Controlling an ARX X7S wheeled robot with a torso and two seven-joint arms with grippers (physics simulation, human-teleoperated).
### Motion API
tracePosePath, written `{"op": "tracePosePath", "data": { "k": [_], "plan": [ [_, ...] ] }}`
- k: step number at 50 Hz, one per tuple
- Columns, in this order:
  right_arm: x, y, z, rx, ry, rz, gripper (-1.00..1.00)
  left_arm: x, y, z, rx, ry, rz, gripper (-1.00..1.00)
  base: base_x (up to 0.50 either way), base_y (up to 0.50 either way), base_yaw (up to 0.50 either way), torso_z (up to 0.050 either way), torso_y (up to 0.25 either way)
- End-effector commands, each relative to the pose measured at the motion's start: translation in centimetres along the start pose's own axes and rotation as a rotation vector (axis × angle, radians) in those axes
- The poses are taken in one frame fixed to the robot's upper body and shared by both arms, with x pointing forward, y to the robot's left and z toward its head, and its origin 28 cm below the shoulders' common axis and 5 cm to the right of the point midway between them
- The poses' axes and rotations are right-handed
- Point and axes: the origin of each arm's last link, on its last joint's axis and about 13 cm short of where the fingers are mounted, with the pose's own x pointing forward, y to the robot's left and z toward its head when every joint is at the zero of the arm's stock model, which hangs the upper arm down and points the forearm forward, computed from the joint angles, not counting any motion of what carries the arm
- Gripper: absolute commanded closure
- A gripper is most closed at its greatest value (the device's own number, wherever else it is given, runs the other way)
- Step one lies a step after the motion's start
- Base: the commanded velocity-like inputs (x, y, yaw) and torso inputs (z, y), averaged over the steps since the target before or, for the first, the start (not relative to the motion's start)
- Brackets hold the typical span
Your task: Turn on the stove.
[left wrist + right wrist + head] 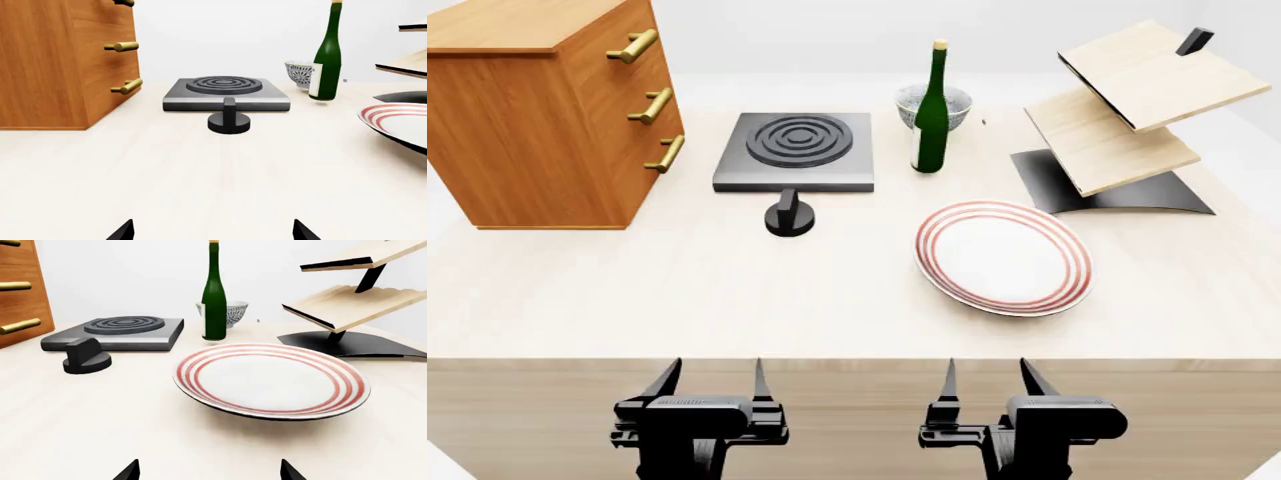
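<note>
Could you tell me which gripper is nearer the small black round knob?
Left. The left gripper sits well in front of the small black round knob, while the right gripper sits further right, before the plate.

The desk [627,290] top is white and slightly glossy. The cabinet [541,120] is warm grained wood with brassy metal handles [649,105]. The stove [794,150] looks matt dark metal, the bottle [932,110] glossy green glass, the plate [1004,257] smooth glazed ceramic.
</note>
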Motion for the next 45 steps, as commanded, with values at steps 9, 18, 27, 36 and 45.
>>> {"op": "tracePosePath", "data": {
  "k": [9,18,27,36,45],
  "plan": [
    [0.0,0.0,0.1,-0.040,-0.004,-0.023,-1.00,0.5,0.0,-0.8,0.013,0.102,0.028,-1.00,0.00,0.00,0.00,0.000,0.000],
    [0.9,-0.5,5.2,0.025,0.057,-0.012,-1.00,1.5,0.5,6.4,-0.038,0.124,-0.016,-1.00,0.00,0.00,0.00,0.000,0.000],
    [-1.4,-0.7,13.9,-0.009,-0.027,0.029,-1.00,-0.7,1.2,15.6,-0.123,0.019,-0.053,-1.00,0.00,0.00,0.00,0.000,0.000],
    [-2.4,-0.5,15.3,-0.044,-0.103,0.023,-1.00,-1.4,1.5,16.4,-0.108,0.027,-0.077,-1.00,0.00,0.00,0.00,0.000,0.000],
    [-2.3,-0.7,14.8,0.028,-0.109,0.015,-1.00,-1.4,1.6,15.7,-0.093,0.017,-0.083,-1.00,0.09,0.00,0.00,0.000,0.000]
  ]
}}
